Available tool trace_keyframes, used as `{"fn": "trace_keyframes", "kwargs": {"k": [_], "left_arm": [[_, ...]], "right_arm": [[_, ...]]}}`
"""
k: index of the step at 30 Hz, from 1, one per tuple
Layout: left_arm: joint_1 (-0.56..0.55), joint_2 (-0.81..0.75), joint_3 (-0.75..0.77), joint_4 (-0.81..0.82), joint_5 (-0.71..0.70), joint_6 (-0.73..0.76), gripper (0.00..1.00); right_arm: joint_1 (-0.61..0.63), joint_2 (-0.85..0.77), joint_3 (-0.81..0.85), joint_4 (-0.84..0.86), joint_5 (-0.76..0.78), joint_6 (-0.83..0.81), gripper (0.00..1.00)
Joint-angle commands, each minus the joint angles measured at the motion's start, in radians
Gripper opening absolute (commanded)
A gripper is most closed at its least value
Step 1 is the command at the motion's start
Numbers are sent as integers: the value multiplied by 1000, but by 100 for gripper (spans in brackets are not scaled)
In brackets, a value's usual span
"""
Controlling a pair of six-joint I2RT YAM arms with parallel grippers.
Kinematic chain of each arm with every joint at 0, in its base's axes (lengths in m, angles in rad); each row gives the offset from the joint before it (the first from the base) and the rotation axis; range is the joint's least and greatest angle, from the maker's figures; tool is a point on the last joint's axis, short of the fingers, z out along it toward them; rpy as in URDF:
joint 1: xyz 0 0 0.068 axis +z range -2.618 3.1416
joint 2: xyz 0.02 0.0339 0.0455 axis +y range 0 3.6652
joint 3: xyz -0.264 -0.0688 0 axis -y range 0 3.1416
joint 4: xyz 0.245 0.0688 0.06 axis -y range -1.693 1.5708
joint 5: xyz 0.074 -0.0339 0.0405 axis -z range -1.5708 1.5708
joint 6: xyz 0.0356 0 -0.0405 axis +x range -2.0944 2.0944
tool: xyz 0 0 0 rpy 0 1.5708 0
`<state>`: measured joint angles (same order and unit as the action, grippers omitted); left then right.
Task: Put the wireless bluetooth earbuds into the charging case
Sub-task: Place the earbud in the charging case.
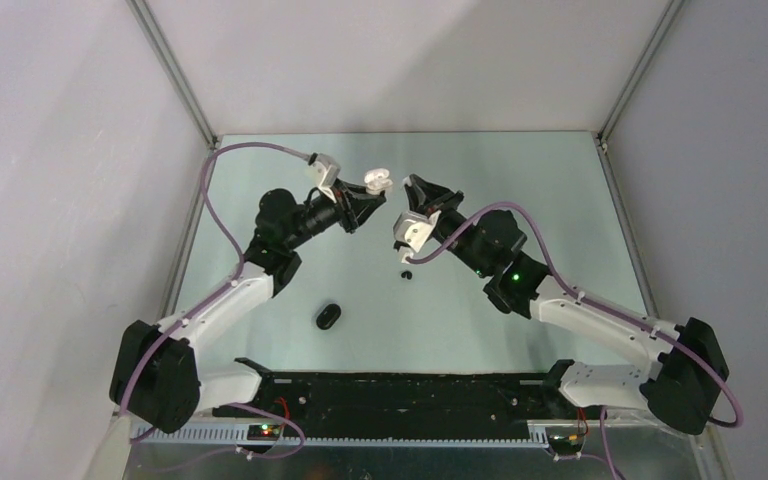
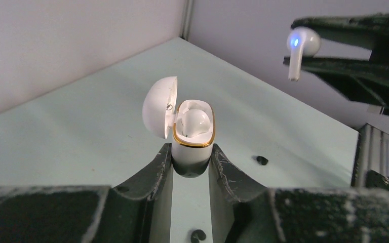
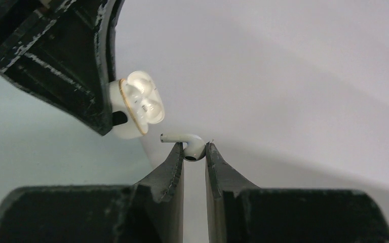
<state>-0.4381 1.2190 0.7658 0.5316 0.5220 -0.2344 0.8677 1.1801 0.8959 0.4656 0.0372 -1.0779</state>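
My left gripper is shut on an open white charging case with a gold rim, held above the table. Its lid is swung open to the left, and one white earbud sits inside. My right gripper is shut on the second white earbud, stem pointing left, just right of the case. That earbud glows blue in the left wrist view. In the top view the two grippers face each other closely. Two black earbuds lie on the table.
A closed black case lies on the table near the left arm. The black earbuds show in the left wrist view. White walls and metal frame posts enclose the table on three sides.
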Motion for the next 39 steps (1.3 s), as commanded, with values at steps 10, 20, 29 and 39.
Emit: {"fn": "trace_keyframes", "kwargs": {"k": [10, 20, 29, 39], "left_arm": [[-21, -2, -1, 122, 28, 69, 0], [-44, 13, 3, 122, 79, 114, 0], [-47, -4, -10, 139, 92, 135, 0], [-47, -10, -24, 156, 94, 140, 0]], "right_arm": [[1, 56, 36, 24, -1, -68, 0], [18, 69, 37, 71, 37, -151, 0], [14, 81, 37, 49, 45, -185, 0], [7, 92, 36, 58, 42, -233, 0]]}}
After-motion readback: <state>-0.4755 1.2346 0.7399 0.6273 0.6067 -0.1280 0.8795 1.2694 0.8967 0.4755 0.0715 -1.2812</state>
